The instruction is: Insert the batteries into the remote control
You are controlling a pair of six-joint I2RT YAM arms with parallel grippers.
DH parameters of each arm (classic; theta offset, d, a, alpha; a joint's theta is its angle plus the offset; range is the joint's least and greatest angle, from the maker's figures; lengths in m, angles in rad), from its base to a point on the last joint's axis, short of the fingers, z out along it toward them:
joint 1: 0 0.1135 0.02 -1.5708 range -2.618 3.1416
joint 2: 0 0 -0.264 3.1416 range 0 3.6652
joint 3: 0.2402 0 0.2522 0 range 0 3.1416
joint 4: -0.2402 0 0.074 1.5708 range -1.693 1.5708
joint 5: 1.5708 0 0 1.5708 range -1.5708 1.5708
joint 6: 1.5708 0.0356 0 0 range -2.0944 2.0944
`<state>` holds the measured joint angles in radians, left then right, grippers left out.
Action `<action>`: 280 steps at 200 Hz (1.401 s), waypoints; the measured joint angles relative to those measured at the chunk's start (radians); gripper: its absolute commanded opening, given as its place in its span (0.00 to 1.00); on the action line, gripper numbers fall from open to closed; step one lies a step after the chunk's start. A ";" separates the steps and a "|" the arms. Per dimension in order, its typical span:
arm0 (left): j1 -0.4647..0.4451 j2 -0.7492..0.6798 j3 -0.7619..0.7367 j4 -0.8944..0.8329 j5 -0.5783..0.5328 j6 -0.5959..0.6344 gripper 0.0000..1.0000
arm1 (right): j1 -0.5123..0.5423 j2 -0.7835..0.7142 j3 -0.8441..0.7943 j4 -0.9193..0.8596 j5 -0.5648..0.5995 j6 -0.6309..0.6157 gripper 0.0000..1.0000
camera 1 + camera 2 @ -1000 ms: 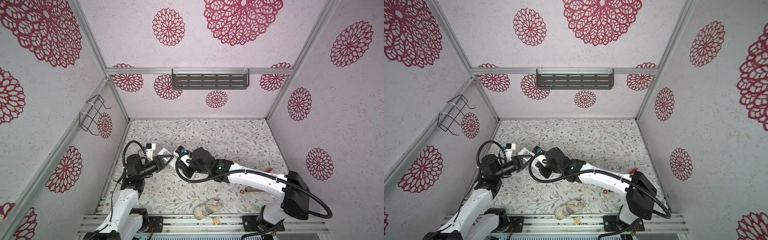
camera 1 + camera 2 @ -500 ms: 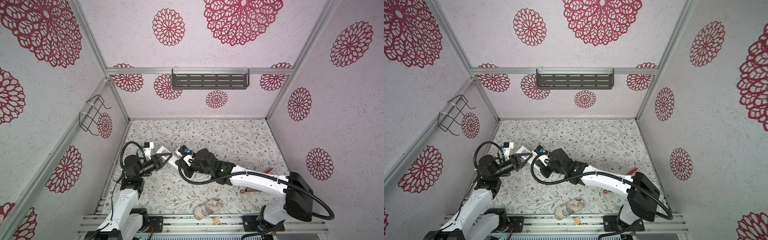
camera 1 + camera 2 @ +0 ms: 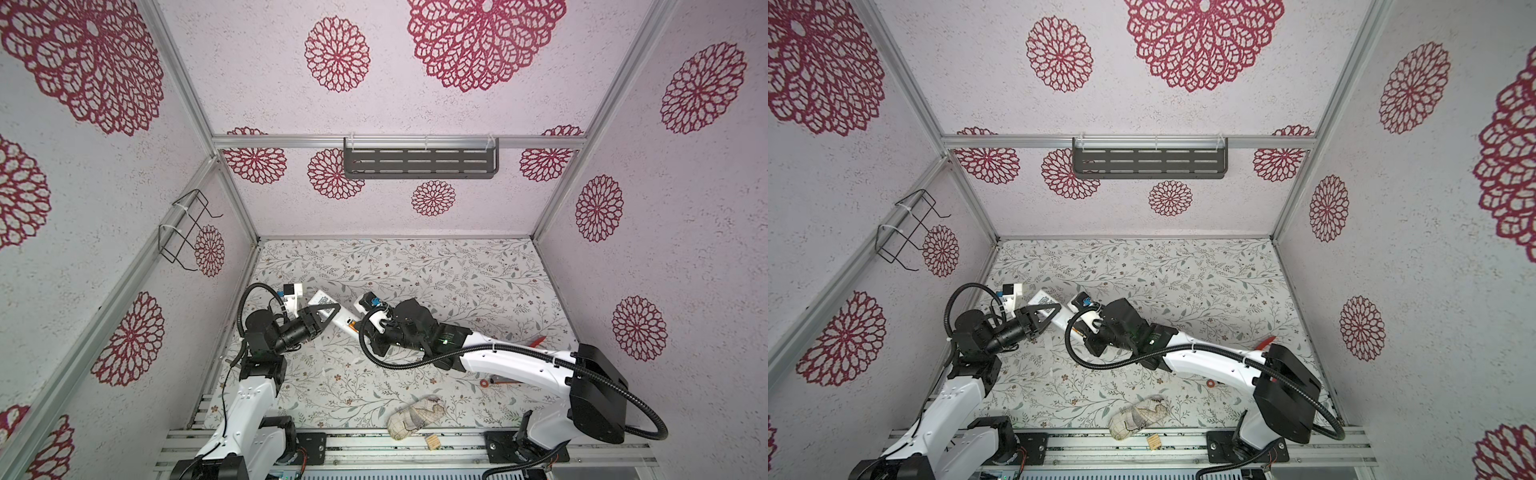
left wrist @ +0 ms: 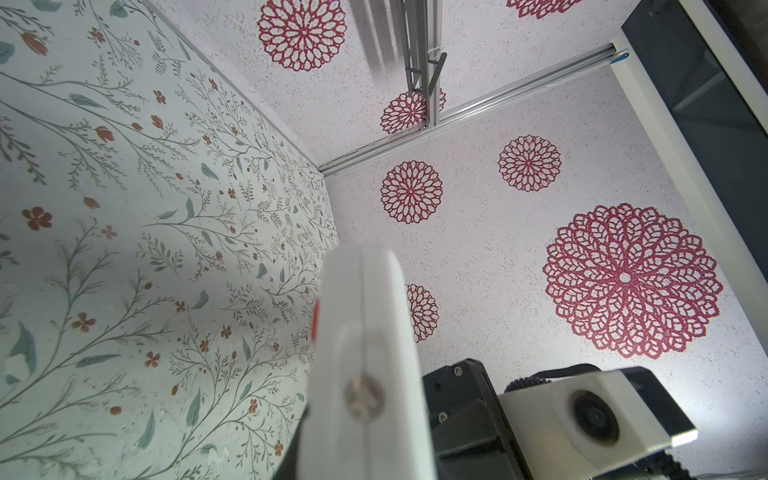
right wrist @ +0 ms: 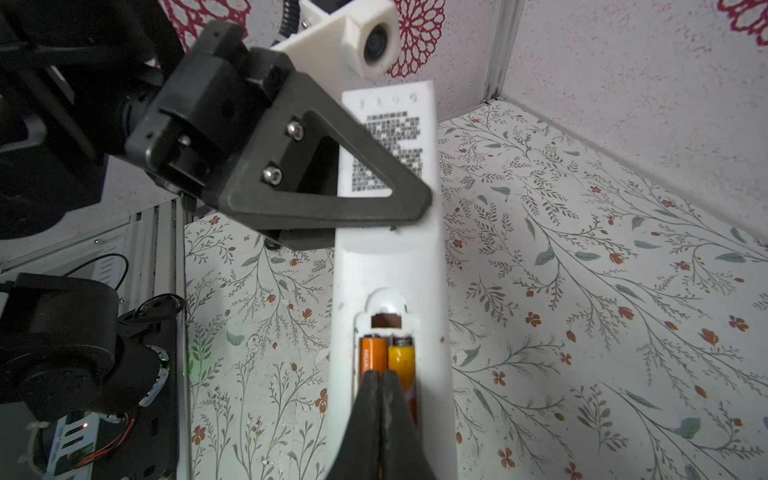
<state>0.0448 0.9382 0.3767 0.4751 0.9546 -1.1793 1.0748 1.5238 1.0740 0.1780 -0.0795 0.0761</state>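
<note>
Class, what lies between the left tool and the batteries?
Only the remote's bare white back, up to the batteries; the right wrist view shows it.

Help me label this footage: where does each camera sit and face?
Both top views: high in front, looking down on the table; both arms show, meeting at the remote control.
Left wrist: on the left arm, looking along the remote control toward the far walls; own arm barely visible.
Right wrist: on the right arm, looking past its shut right end effector at the batteries; left end effector visible.
Shared: each wrist view shows the other's camera.
</note>
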 measured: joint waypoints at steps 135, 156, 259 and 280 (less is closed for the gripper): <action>-0.096 0.006 0.025 -0.052 -0.003 0.055 0.00 | -0.199 -0.294 -0.122 -0.145 -0.113 0.062 0.72; -0.157 0.005 0.053 -0.112 -0.016 0.104 0.00 | -0.261 -0.302 -0.115 -0.194 -0.229 0.089 0.78; -0.348 0.046 0.130 -0.172 -0.031 0.222 0.00 | -0.325 -0.248 -0.190 -0.190 -0.665 0.219 0.80; -0.348 0.046 0.129 -0.172 -0.029 0.227 0.00 | -0.318 -0.248 -0.210 -0.161 -0.688 0.243 0.79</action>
<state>-0.3035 0.9844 0.5060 0.3031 0.9260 -0.9527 0.7567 1.2762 0.8642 0.0170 -0.7677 0.3191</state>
